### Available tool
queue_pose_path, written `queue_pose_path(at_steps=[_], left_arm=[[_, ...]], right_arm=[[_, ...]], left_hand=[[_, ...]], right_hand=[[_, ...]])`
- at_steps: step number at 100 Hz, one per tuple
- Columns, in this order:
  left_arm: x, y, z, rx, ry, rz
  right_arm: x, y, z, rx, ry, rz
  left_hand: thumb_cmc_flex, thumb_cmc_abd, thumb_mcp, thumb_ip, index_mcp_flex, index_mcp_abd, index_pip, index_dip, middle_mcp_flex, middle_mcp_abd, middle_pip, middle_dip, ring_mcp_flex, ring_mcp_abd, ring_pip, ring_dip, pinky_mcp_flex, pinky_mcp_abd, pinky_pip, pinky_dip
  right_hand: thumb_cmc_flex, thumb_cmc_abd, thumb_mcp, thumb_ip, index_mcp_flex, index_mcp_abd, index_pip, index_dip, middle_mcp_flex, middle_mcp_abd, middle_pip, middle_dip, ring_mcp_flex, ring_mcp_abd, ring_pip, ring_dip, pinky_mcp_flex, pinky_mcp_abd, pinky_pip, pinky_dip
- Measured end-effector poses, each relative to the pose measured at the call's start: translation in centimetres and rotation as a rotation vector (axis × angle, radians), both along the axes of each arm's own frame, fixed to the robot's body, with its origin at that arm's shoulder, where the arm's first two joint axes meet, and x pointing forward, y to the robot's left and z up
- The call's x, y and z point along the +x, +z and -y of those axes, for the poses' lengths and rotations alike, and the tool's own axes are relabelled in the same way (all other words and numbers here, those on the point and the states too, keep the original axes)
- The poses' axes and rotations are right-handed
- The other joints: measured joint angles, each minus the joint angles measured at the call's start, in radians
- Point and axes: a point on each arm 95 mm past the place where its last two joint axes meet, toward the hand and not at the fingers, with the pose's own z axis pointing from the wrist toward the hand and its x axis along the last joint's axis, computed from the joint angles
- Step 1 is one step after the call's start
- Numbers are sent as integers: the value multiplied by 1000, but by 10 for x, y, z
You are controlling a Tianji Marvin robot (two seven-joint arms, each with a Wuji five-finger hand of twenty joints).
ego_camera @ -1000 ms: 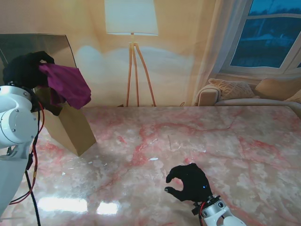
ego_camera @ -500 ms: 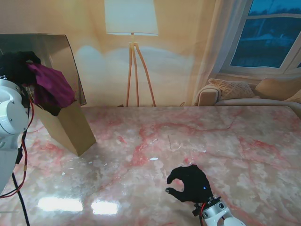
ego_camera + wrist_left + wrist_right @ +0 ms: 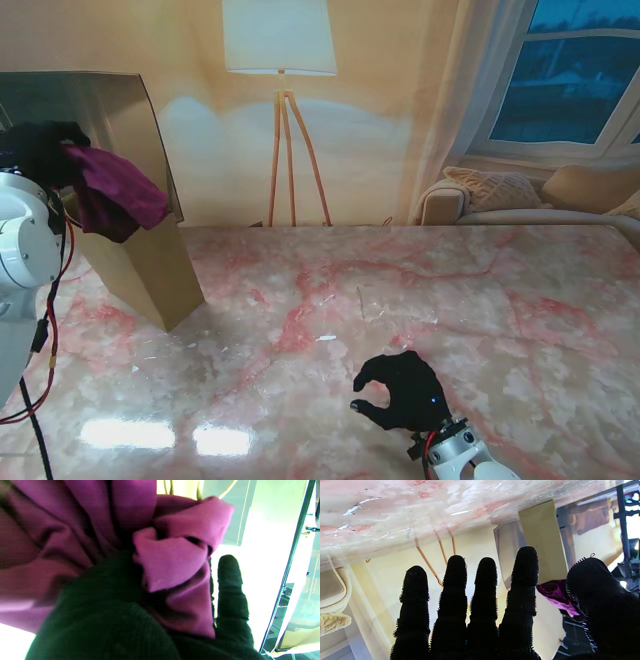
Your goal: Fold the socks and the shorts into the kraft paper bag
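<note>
**Shorts held at the mouth of the bag**

While the left hand (image 3: 38,150) hangs over the far left corner of the table (image 3: 420,300), its black-gloved fingers are clamped on a bunched magenta pair of shorts (image 3: 115,190). In the stand view the cloth droops from that hand over the open top of the kraft paper bag (image 3: 150,270), which stands tilted near the table's left edge with its mouth toward the hand. Whether any part of the shorts already lies inside the bag cannot be told. The left wrist view is almost filled by folds of the shorts (image 3: 160,562), with one gloved finger (image 3: 231,590) straight beside the cloth.

The right hand (image 3: 403,390) sits low over the table's near edge, right of the middle, well apart from the bag. It holds nothing; in the stand view its fingers curl loosely with thumb and fingertips apart. From the right wrist view, four fingers (image 3: 456,585) and the thumb stand separate, with the bag (image 3: 542,542) and the shorts (image 3: 556,592) seen beyond them. No socks can be made out.
</note>
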Motion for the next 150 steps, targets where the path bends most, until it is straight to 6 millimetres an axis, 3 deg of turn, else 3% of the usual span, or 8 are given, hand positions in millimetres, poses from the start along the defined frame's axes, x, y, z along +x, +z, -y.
queue_pose_path(at_steps=[32,76,105,128,150], left_arm=[[-1,-20,8,14,-24,-99],[1,-29,10,-13,-28,-115],[3,-31,5,1,23,-136],[3,-36,0,20,64,-254],[0,-34,-4,35,56,-309]], right_arm=[[2,0,-2,-2,6,1],[4,-1,-4,-4,12,6],[6,-3,-7,-4,18,7],[7,-3,-6,-5,17,10],[8,-5,-6,-1,15,6]], left_hand=[[0,0,0,0,0,0,0,0,0,0,0,0,0,0,0,-10,-22,6,-1,2],[0,0,0,0,0,0,0,-1,0,0,0,0,0,0,0,-22,-25,7,-1,2],[0,0,-14,0,5,13,3,-117,14,1,0,-4,0,0,0,-35,-26,15,-2,25],[-33,-5,-2,0,23,50,8,-268,65,1,1,-110,0,0,-11,-65,-53,29,-4,27],[-39,-6,0,0,26,50,3,-277,75,1,13,-109,-55,0,-25,-56,-104,31,-48,27]], right_hand=[[0,0,0,0,0,0,0,0,0,0,0,0,0,0,0,0,0,0,0,0],[0,0,0,0,0,0,1,-10,0,0,0,0,0,0,0,0,0,0,0,0],[0,0,0,0,0,0,1,-10,0,0,0,0,0,0,0,0,0,0,0,0],[0,0,0,0,0,0,1,-10,0,0,0,0,0,0,0,0,0,0,0,0],[0,0,0,0,0,-1,1,-20,0,0,0,0,0,1,0,0,0,0,0,0]])
